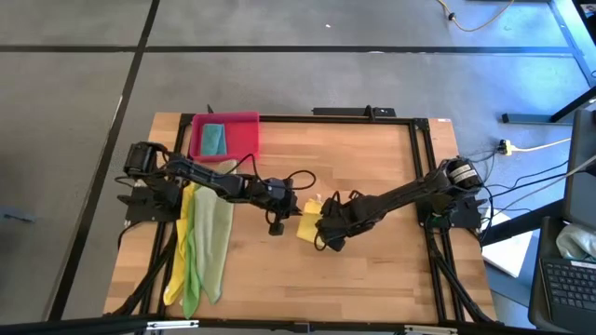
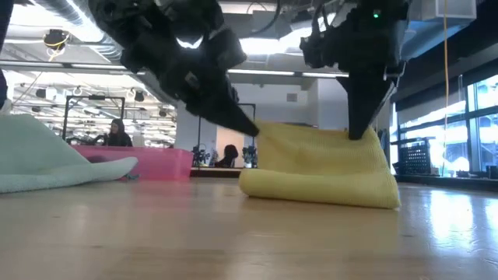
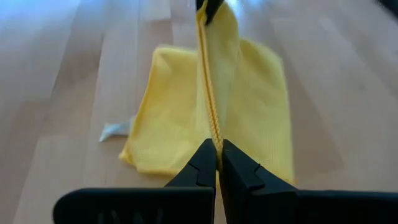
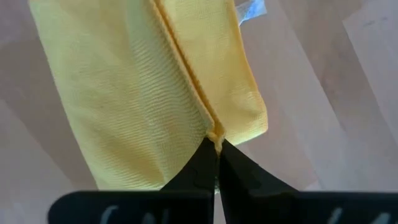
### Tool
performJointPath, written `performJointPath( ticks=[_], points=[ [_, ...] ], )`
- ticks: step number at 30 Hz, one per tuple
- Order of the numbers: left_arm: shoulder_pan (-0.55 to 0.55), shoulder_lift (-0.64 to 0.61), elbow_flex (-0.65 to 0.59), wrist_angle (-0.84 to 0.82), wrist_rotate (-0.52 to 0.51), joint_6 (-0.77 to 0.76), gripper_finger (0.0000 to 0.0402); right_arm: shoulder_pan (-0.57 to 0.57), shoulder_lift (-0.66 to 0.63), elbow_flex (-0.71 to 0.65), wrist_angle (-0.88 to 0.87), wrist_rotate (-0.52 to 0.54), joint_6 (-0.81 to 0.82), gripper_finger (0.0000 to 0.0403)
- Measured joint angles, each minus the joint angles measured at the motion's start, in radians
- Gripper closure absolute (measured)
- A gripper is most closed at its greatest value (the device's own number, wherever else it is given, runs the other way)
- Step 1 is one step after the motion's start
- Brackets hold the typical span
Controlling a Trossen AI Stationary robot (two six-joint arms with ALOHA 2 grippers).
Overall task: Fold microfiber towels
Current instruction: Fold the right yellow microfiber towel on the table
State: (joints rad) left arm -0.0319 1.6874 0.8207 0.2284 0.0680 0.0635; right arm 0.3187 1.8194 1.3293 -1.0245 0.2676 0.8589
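While both arms meet at mid-surface: a yellow towel hangs pinched between them.
Surface (image 1: 372, 251): pale wood planks, dark-framed.
Draped towels (image 1: 200, 244): yellow, bright green and pale olive cloths lying side by side over the left part, near the front edge.
Tray (image 1: 244, 130): pink-red, at the back left, holding a teal towel (image 1: 213, 140).
Yellow towel (image 2: 323, 167): half-folded at centre, its upper edge lifted.
Left end effector (image 3: 216, 163): pressed together on that edge.
Right end effector (image 4: 216, 155): pinching the opposite end of the edge.

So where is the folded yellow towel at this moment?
In the high view, the yellow towel lies near the table's middle, pinched between the left gripper and right gripper.
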Motion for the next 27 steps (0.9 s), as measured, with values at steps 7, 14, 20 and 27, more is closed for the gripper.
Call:
performJointPath(
  ticks=[7,14,20,27],
  points=[
    [0.001,0.015,-0.001,0.036,-0.076,0.001,0.0401,-0.021,-0.001,-0.064,0.022,0.021,-0.004,0.0389],
    [0.008,0.015,-0.003,0.044,-0.11,0.004,0.0401,-0.03,0.001,-0.126,0.056,0.012,-0.004,0.0395],
    [0.008,0.015,-0.003,0.048,-0.111,0.019,0.0401,-0.035,0.0,-0.127,0.11,0.034,-0.059,0.0389],
    [0.0,0.015,-0.003,0.042,-0.102,0.003,0.0401,-0.049,0.0,-0.127,0.114,0.053,-0.139,0.0395]
  ],
)
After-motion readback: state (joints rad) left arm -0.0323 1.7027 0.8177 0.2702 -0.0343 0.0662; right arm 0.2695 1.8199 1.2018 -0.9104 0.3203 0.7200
